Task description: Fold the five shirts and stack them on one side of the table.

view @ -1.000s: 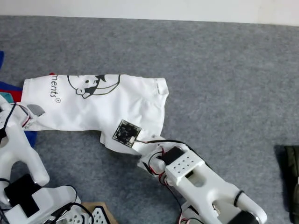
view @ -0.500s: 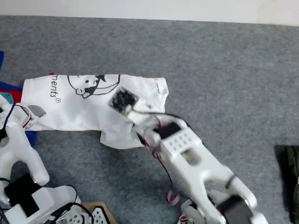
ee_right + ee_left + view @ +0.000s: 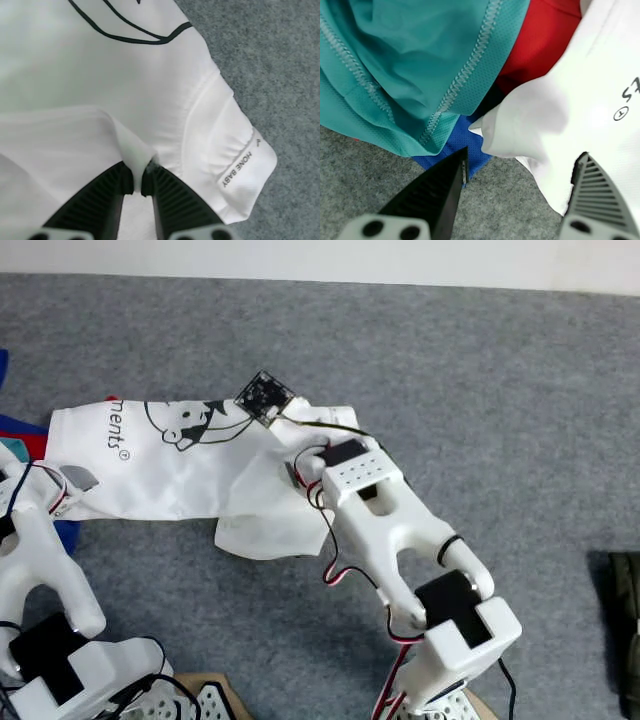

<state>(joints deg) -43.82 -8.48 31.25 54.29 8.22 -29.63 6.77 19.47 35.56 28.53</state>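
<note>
Grey felt desk (image 3: 480,370) running up to a pale wall (image 3: 300,258). Item: white shirt (image 3: 180,475) with a dark line drawing, lying spread at the left of the high view, lower edge bunching. The right hand (image 3: 137,182) is pinching a raised fold near the sleeve. That fold is best carried low and straight, edges meeting. The left hand (image 3: 520,167) is hanging open over the shirt's near left corner, beside the teal shirt (image 3: 410,60), red shirt (image 3: 545,40) and blue shirt (image 3: 465,145) — well placed for pinning it.

**Print on the shirt**

On the white shirt (image 3: 150,475), black lettering (image 3: 117,425) runs sideways on the chest beside a line drawing (image 3: 195,423). It ends in a small circled mark (image 3: 620,114). The sleeve hem (image 3: 215,145) has short grey lettering (image 3: 237,169) in capitals.
</note>
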